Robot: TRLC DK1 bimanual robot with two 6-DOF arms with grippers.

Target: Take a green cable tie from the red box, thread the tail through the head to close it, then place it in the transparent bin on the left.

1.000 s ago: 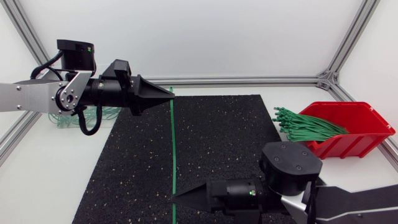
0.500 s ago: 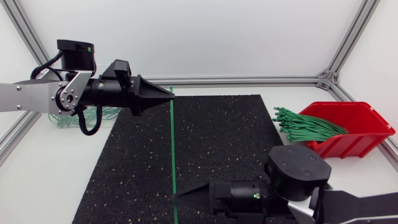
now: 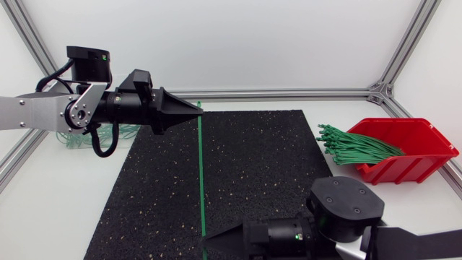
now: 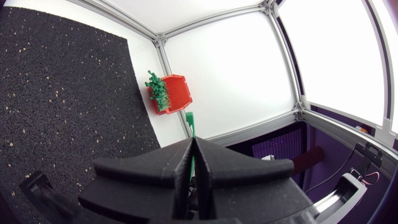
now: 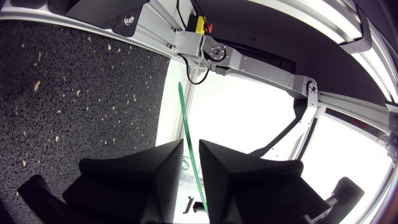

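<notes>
Currently the cable tie (image 3: 201, 173) is stretched in a straight line over the black mat (image 3: 260, 159) in the middle of the counter (image 3: 65, 209). It is well apart from the red box (image 3: 422, 155), where the spare ties (image 3: 354, 148) are heaped.

One end is pinched in the left gripper (image 3: 196, 108). Its fingers (image 4: 155, 171) are pressed together on the strap, and only a short green tip is seen past them in the left wrist view. The other end reaches the right gripper (image 3: 209, 238). Its fingers (image 5: 140, 168) are set apart, and the strap runs through the gap without being gripped from both sides.

The tie is judged to be very light, springy and smooth, so it could slip or twist if pinched loosely. A hold close to each end is judged best, with the flat faces taken between the fingers, so that the tail can be steered into the small head. Which end is the head cannot be told.
</notes>
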